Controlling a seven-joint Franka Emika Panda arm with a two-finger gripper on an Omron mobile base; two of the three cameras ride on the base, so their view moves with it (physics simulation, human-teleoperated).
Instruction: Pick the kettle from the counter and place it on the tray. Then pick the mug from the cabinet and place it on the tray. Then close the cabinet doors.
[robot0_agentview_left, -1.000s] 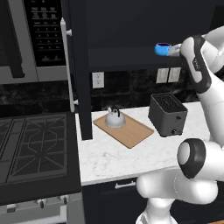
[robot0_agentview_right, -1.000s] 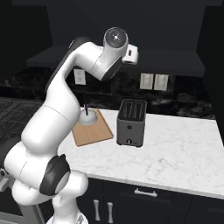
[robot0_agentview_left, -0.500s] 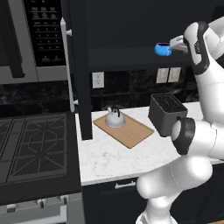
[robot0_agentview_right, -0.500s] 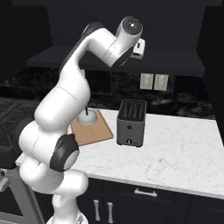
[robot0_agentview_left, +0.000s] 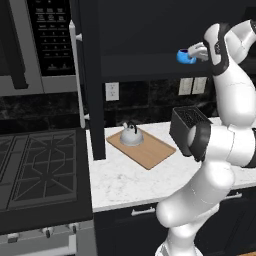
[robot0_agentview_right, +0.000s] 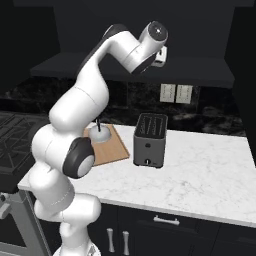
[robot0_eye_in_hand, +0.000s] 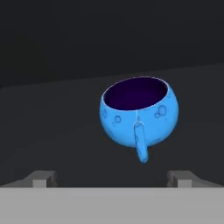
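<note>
From the left base camera, your hand (robot0_agentview_left: 196, 51) is up at the cabinet (robot0_agentview_left: 150, 35) shelf, right beside the blue mug (robot0_agentview_left: 185, 56), which sits near the shelf's front edge. Down on the worktop (robot0_agentview_left: 130, 177), the kettle (robot0_agentview_left: 130, 135) already stands on the tray (robot0_agentview_left: 150, 151), toward its back corner, so the mug is your job now.

From the right base camera, the kettle (robot0_agentview_right: 100, 133) peeks out behind the arm on the tray (robot0_agentview_right: 107, 152), with the toaster (robot0_agentview_right: 150, 139) just beside the board.

Through the hand camera, the mug (robot0_eye_in_hand: 140, 113) is upright and looks empty, handle pointing at you, and your fingertips (robot0_eye_in_hand: 41, 177) are spread wide with nothing between them. Ease forward, straddle the bowl rather than the handle, then close.
</note>
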